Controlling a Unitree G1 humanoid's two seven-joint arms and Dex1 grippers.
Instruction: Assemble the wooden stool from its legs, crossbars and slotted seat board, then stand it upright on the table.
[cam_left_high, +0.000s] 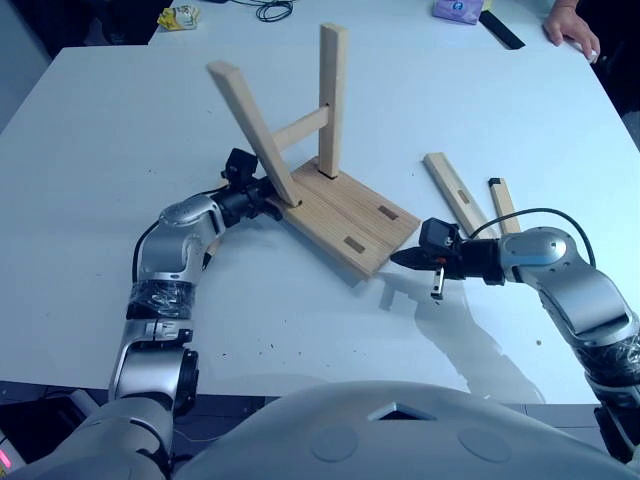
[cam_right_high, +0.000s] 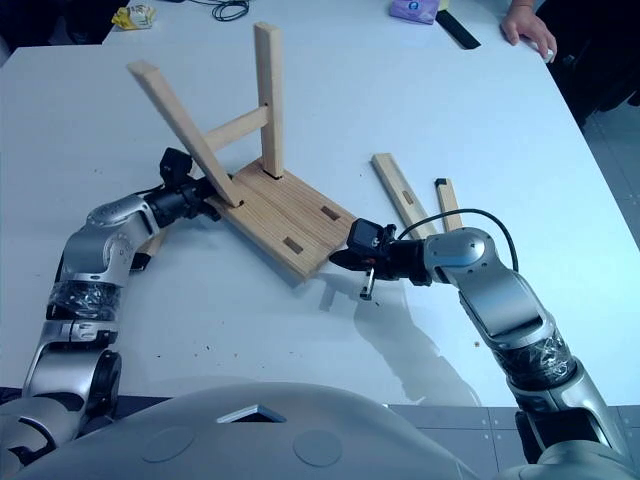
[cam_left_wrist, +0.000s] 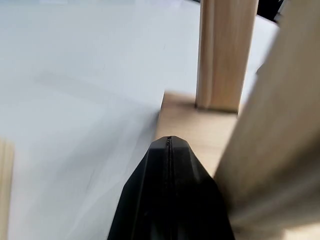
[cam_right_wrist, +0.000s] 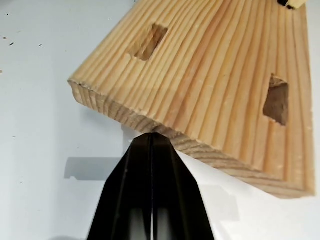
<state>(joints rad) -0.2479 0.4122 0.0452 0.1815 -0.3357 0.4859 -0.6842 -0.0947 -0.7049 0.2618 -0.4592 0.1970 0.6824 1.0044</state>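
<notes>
The slotted seat board (cam_left_high: 350, 225) lies mid-table, its near edge raised a little off the surface. One leg (cam_left_high: 333, 100) stands upright in it. A second leg (cam_left_high: 255, 125) leans left, and a crossbar (cam_left_high: 300, 128) joins the two. My left gripper (cam_left_high: 272, 200) is shut, its tip (cam_left_wrist: 169, 150) on the board beside the base of the leaning leg. My right gripper (cam_left_high: 400, 258) is also shut, with its tip (cam_right_wrist: 151, 137) touching the board's near edge (cam_right_wrist: 165, 130). A loose leg (cam_left_high: 455, 192) and a thin loose crossbar (cam_left_high: 503, 205) lie to the right of the board.
Another wooden piece (cam_right_high: 150, 243) lies partly under my left forearm. A person's hand (cam_left_high: 570, 25) rests at the far right edge of the table, near a purple packet (cam_left_high: 458, 10) and a black bar (cam_left_high: 500, 28). A yellow item (cam_left_high: 180, 15) sits far left.
</notes>
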